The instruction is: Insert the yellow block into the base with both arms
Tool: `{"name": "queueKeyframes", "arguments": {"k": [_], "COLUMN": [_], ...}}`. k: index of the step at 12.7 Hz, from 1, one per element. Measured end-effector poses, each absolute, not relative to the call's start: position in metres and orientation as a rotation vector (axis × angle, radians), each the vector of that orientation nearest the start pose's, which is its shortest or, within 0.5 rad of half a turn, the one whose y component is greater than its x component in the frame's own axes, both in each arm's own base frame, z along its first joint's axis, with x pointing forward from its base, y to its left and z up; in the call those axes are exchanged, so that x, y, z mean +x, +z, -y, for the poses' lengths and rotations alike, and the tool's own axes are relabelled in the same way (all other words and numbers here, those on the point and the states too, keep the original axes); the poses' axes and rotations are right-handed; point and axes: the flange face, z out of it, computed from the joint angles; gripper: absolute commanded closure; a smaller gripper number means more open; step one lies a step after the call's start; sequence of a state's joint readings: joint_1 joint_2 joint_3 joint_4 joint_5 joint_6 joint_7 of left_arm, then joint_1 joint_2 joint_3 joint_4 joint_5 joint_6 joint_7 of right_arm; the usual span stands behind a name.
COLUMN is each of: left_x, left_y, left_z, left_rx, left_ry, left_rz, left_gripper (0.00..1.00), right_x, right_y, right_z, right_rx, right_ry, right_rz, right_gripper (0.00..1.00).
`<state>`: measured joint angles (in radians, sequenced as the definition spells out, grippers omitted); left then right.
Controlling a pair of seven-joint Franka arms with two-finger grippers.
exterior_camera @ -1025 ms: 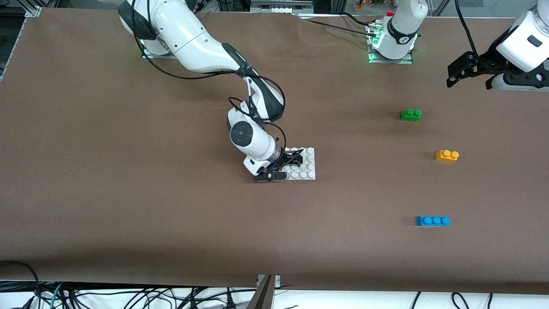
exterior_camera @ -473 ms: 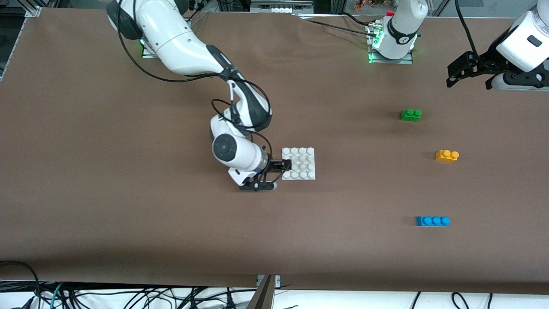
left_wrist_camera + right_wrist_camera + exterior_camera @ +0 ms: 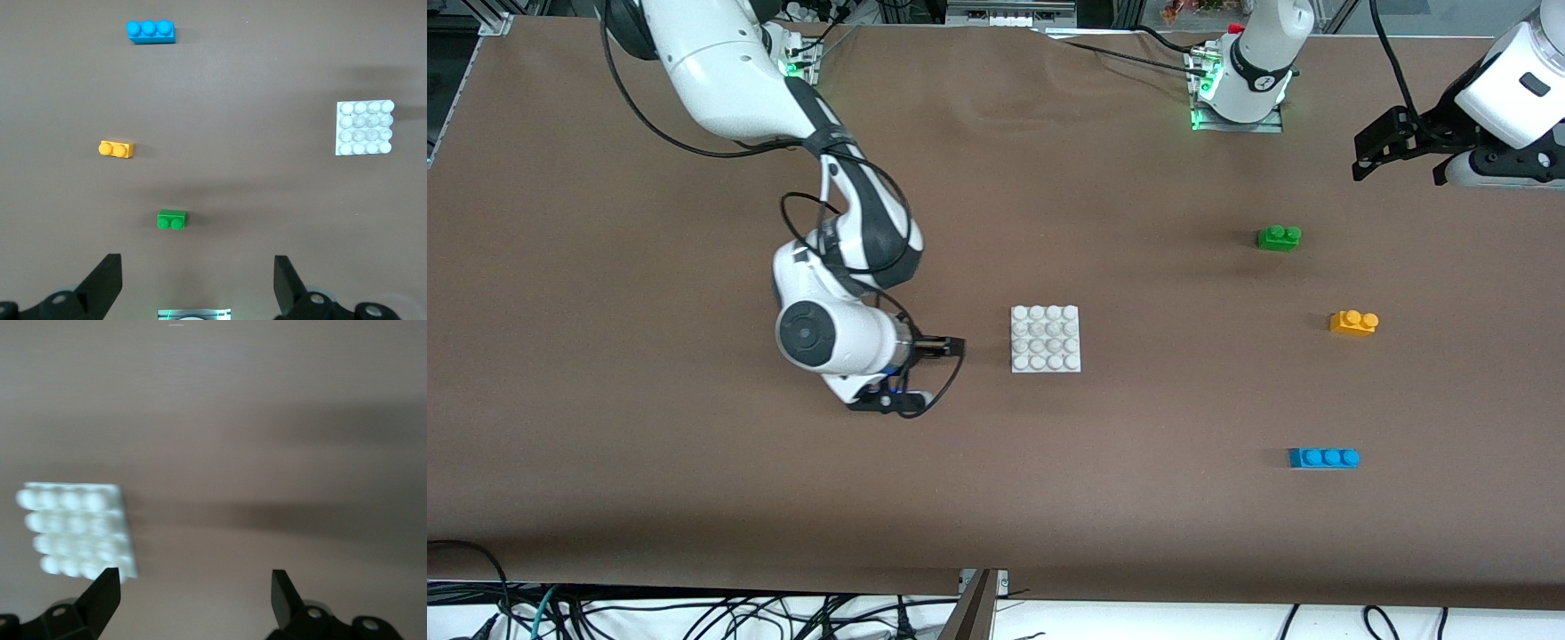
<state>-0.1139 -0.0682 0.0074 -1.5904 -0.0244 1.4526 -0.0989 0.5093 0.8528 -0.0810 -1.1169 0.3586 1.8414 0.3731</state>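
The yellow block [image 3: 1353, 322] lies on the table toward the left arm's end, between a green brick and a blue brick; it also shows in the left wrist view [image 3: 117, 149]. The white base [image 3: 1046, 338] lies flat mid-table and shows in the left wrist view [image 3: 363, 128] and the right wrist view [image 3: 77, 530]. My right gripper [image 3: 943, 373] is open and empty, low over the table beside the base, apart from it, on the right arm's side. My left gripper [image 3: 1400, 169] is open and empty; that arm waits raised over its end of the table.
A green two-stud brick [image 3: 1279, 237] lies farther from the front camera than the yellow block. A blue three-stud brick [image 3: 1324, 457] lies nearer to it. The brown table cover ends at a front edge [image 3: 978, 587] with cables below.
My right gripper has drawn back from the base's edge toward the right arm's end of the table. The base has stayed in place. The left arm has not moved.
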Motion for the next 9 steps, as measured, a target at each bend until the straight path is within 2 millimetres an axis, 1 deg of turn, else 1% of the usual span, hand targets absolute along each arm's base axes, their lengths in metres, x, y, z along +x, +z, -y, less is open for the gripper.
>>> {"name": "queueKeyframes", "arguments": {"k": [3, 7, 8, 9], "left_x": [0.52, 0.524, 0.527, 0.534], "left_y": [0.637, 0.632, 0.626, 0.608], "left_z": [0.058, 0.054, 0.052, 0.05], "left_rx": [-3.155, -3.153, -3.149, -3.14], "left_ry": [0.129, 0.136, 0.147, 0.167], "left_rz": [-0.014, -0.001, 0.006, 0.012], "left_gripper": [0.0, 0.0, 0.0, 0.0], "right_x": [0.683, 0.7, 0.703, 0.705], "right_y": [0.313, 0.32, 0.325, 0.333], "right_z": [-0.282, -0.181, -0.159, -0.142], "right_rx": [-3.012, -3.104, -3.119, -3.128], "right_ry": [0.387, 0.411, 0.4, 0.385], "right_rz": [-0.138, -0.191, -0.224, -0.238], "right_gripper": [0.0, 0.0, 0.0, 0.0]}}
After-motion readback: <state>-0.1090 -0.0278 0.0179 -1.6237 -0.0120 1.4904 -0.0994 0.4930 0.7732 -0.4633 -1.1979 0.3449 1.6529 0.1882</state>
